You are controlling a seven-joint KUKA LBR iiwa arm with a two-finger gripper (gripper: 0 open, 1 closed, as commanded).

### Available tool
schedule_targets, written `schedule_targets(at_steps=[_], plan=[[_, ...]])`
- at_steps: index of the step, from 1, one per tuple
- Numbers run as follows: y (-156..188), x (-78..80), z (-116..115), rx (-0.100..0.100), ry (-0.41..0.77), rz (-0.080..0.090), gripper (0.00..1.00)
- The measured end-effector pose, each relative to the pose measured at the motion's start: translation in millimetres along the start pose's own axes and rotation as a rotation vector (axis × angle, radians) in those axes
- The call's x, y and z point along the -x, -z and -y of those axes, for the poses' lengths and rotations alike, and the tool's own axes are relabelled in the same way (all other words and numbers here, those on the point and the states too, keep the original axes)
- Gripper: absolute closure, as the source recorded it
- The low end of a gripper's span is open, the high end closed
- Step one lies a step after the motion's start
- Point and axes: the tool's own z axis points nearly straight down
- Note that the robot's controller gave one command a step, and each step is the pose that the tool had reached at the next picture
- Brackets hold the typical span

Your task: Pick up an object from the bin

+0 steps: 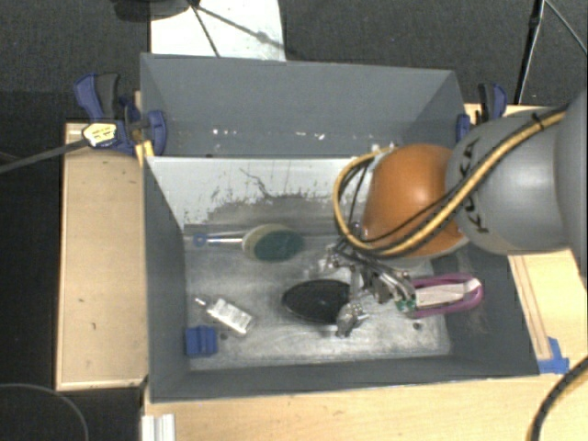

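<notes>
Black oval object (312, 299), flat and dark, lies a little right of the middle of the bin (276, 108) floor. It is the thing nearest to the gripper (354, 309), so I judge it the likely one to be picked, though it is not lifted yet.

Going from the left, a small blue block (200, 341) sits in the near left corner, close against the wall, where a gripper would have little room around it. Just beside it, to the right and a bit further back, lies a small white and silver piece (230, 316), tilted. Near the rear wall a brush-like thing (274, 243) with a round teal head lies flat, its pale handle pointing left. All three are well apart from the arm.

Then comes the black oval object, with open floor on its left. The gripper is low at its right edge, touching or nearly so; I cannot tell which. I also cannot tell if the gripper is spread or pressed together, because its metal parts overlap there. Above it are the orange cover (413, 196) of the wrist and looped cables (349, 200). At the far right a purple and white thing (448, 294) lies just beside the gripper, near the right wall.
</notes>
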Motion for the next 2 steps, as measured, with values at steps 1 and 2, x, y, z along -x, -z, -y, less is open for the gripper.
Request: schedule_targets(at_steps=[1,2], plan=[[3.3,1.9,1.0,-0.001,-0.004,0.007,1.0],[109.1,0.3,-23.0,-0.002,0.039,0.013,1.0]])
